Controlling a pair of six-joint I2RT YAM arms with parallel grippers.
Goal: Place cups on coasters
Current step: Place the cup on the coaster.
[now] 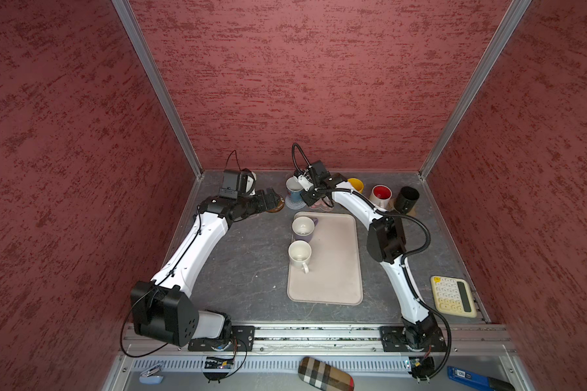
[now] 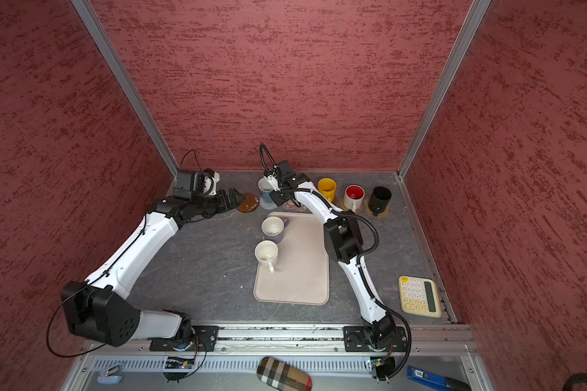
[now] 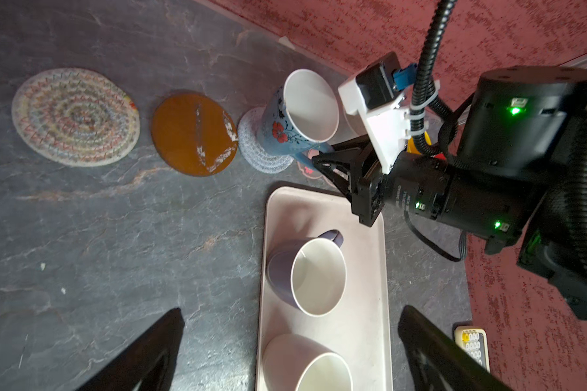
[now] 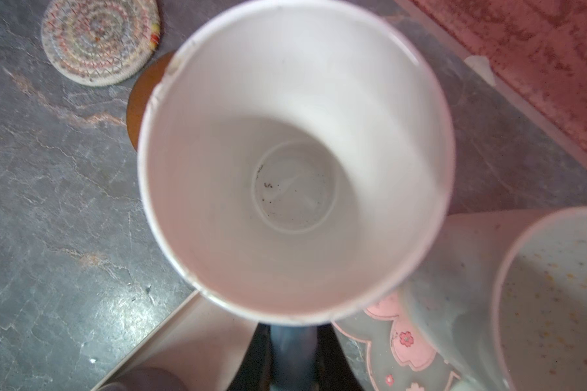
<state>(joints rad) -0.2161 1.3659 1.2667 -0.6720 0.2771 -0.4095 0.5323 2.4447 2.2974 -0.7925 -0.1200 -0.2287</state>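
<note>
Grey slate bench [image 1: 244, 277], with a beige rectangular tray [image 1: 336, 270] mid-bench carrying a lavender mug [image 3: 282, 270] and a plain white mug [image 1: 299, 254], neither on a coaster yet. Your right fingers [image 3: 336, 162] are clamped on the handle of the white mug with blue floral base [image 3: 285, 125]. Its foot meets the pale spiral coaster [image 3: 251, 152] by the back wall; fully seated or not, can't tell. Left fingers [image 3: 150, 352] are wide apart and empty, near the glossy brown disc coaster [image 3: 190, 135]. Step looks like set-down. Next, I'd say: level the mug, let go, and back off the handle without dragging it.
</note>
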